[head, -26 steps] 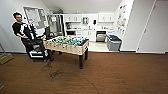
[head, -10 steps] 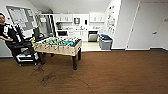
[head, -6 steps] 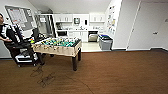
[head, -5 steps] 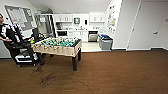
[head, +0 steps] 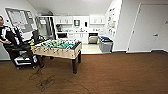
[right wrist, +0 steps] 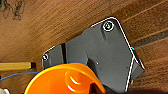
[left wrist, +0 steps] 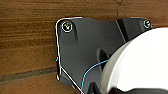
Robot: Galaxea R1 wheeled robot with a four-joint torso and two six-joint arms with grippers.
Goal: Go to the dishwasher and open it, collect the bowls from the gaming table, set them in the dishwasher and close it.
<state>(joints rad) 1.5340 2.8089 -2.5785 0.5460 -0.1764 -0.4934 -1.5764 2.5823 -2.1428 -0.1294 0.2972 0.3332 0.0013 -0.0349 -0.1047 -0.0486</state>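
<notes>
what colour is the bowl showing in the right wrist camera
Bright orange bowl, best seen in the right wrist view.

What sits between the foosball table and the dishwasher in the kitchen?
In the head view, bare floor: brown wood by the foosball table, then pale kitchen floor up to the dishwasher.

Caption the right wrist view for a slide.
Orange bowl seen close at the right wrist, above the brown wood-plank floor.

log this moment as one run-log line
base: on wood floor | ahead: foosball table, kitchen, dishwasher | right wrist: orange bowl | left wrist: white round object | person standing left
</notes>
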